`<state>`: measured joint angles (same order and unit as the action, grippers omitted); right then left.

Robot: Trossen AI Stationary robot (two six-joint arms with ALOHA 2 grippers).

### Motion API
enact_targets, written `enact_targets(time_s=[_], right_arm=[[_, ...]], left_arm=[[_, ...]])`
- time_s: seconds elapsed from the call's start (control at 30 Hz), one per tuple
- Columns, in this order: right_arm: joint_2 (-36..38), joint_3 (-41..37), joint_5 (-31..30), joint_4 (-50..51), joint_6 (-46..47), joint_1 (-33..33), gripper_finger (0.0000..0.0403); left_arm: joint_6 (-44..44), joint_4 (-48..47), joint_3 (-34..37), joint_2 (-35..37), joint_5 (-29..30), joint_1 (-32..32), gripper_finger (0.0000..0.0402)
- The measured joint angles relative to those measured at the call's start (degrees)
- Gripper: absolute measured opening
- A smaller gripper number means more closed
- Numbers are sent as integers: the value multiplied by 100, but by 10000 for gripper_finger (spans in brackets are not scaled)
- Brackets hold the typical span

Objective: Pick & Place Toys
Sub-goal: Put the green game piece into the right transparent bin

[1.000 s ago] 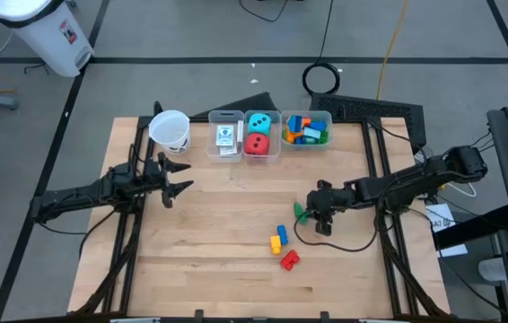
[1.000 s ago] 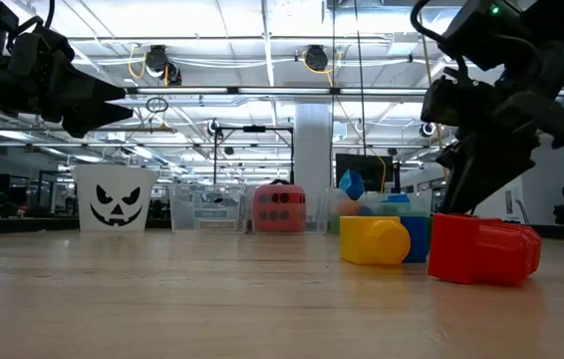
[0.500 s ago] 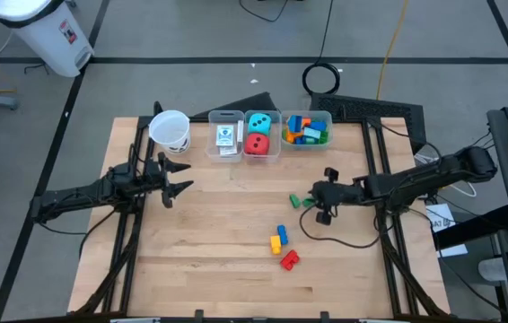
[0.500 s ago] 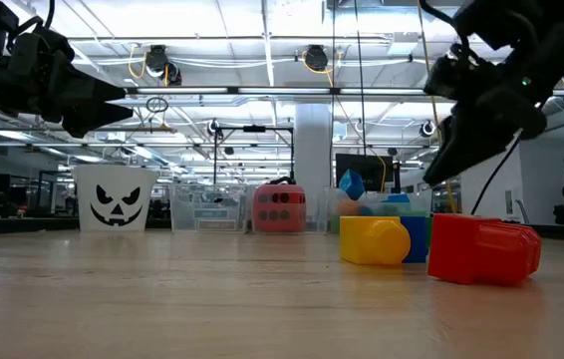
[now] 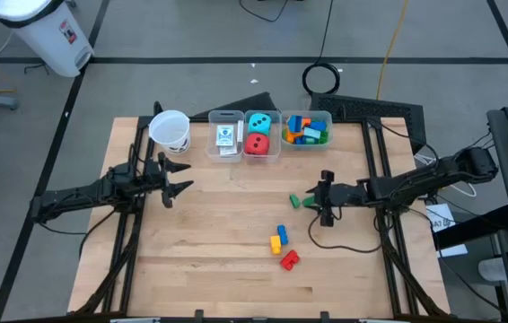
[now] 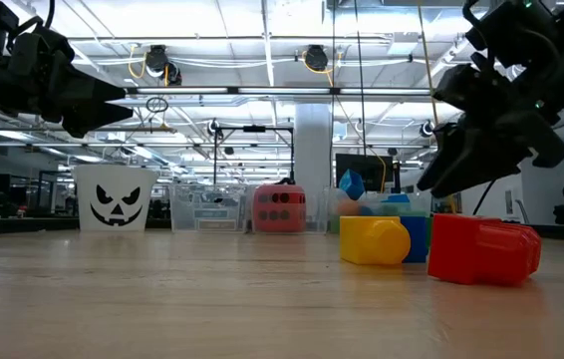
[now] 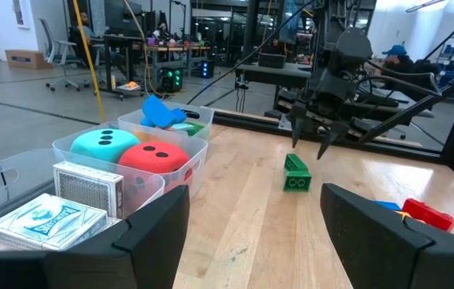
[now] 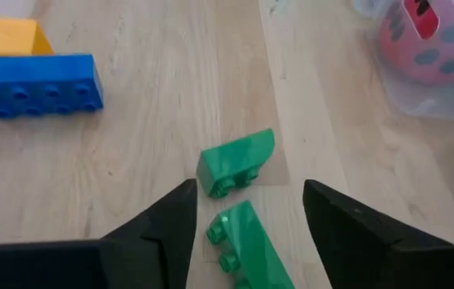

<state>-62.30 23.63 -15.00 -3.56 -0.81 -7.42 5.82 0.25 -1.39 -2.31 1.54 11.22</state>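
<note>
Two green bricks (image 8: pixel 237 163) (image 8: pixel 245 241) lie on the table. My right gripper (image 8: pixel 249 186) is open above them, right of the table's middle (image 5: pixel 313 199); one brick lies just ahead of the fingertips, the other between the fingers, apart from both. Blue (image 5: pixel 282 233), yellow (image 5: pixel 276 242) and red (image 5: pixel 289 260) bricks lie nearer the front edge. The teal die (image 5: pixel 258 123) and red die (image 5: pixel 256 144) share the middle bin. Card packs (image 5: pixel 226 136) fill the left bin, and more bricks (image 5: pixel 306 130) the right bin. My left gripper (image 5: pixel 185 178) waits open at the far left.
Three clear bins (image 5: pixel 240 115) stand in a row at the table's far edge, with a white paper cup (image 5: pixel 170 130) to their left. A black cable (image 5: pixel 344 244) loops on the table below the right arm. Bare wood spans the table's left and front.
My right gripper has carried the green bricks a little toward the far edge, then risen and tipped up from steeply down toward level. It has opened and let go. The green bricks now lie on the table under its fingertips.
</note>
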Motion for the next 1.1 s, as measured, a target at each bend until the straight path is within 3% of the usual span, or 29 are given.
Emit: enact_targets(time_s=[0.3,0.6,1.0,1.1], right_arm=[[2,-33,22,-185,-32,-4,193],[0,-34,26,625,480,116,195],[2,-754,43,18,461,461,185],[2,-870,378,-192,463,600,184]], left_arm=[[0,0,0,0,0,0,287],[0,0,0,0,0,0,287],[0,0,0,2,0,0,287],[0,0,0,0,0,0,287]])
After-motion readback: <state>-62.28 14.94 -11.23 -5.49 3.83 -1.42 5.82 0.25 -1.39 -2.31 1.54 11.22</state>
